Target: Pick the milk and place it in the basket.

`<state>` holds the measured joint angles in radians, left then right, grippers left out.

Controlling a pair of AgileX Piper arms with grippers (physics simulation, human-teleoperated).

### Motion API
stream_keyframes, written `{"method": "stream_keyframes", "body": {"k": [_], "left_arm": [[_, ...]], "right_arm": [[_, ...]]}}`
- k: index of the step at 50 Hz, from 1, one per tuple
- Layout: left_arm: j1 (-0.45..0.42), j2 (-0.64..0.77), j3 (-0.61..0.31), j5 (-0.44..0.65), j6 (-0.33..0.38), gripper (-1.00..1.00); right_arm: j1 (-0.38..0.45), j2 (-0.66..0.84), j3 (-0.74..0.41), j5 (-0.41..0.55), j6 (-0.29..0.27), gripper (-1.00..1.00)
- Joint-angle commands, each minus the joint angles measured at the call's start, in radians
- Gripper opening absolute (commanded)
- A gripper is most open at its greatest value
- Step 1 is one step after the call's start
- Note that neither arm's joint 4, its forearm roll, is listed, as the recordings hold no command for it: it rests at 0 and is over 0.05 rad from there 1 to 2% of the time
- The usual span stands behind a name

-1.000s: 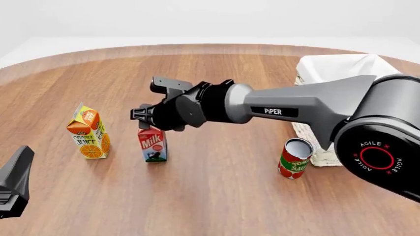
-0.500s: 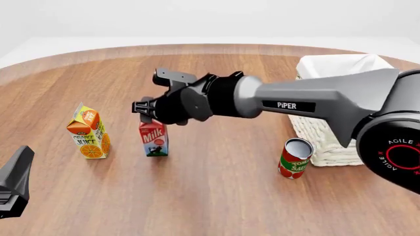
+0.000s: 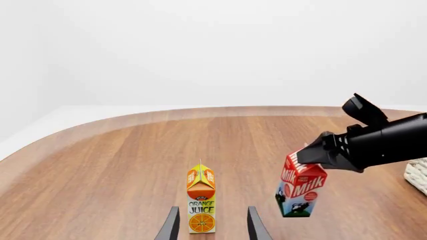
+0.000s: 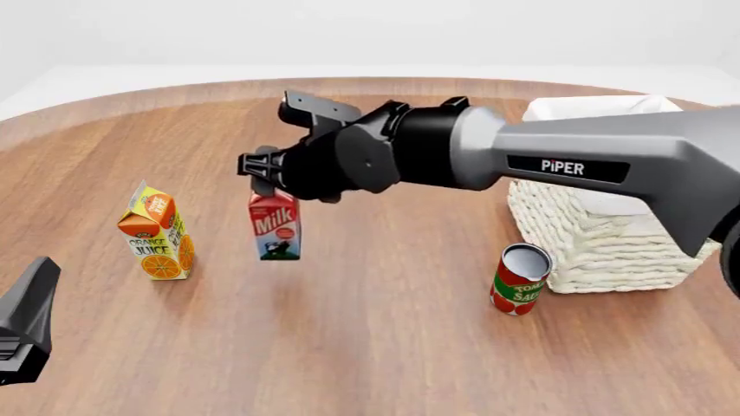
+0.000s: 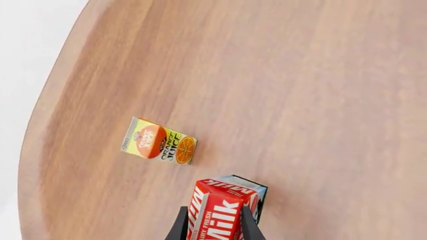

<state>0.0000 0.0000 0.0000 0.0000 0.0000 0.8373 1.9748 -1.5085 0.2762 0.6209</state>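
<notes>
The milk (image 4: 275, 227), a red-topped carton with a cow picture, hangs a little above the table, slightly tilted. My right gripper (image 4: 269, 186) is shut on its red top from above. The right wrist view shows the fingers (image 5: 181, 226) clamping the milk (image 5: 223, 212). The left wrist view shows the milk (image 3: 301, 192) under the right gripper (image 3: 320, 157). The basket (image 4: 601, 234), cream wicker with a white lining, stands at the right, and its edge shows in the left wrist view (image 3: 417, 175). My left gripper (image 4: 29, 316) is open and empty at the near left.
An orange juice carton (image 4: 154, 232) stands upright left of the milk, straight ahead of the left gripper's fingers (image 3: 172, 227). A tomato sauce can (image 4: 519, 279) stands just in front of the basket's near left corner. The round wooden table's edge (image 4: 116, 97) curves at the back.
My right gripper has lifted the milk off the table and carried it slightly right and away from me. The left arm has not moved.
</notes>
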Motion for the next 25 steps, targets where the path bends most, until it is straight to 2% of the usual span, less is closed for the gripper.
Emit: {"method": "stream_keyframes", "body": {"k": [1,25], "left_arm": [[0.0,0.0,0.0,0.0,0.0,1.0],[0.0,0.0,0.0,0.0,0.0,1.0]], "right_arm": [[-0.011,-0.074,0.011,0.006,0.006,-1.0],[-0.045,-0.238,0.072,0.053,-0.003,-1.0]]}}
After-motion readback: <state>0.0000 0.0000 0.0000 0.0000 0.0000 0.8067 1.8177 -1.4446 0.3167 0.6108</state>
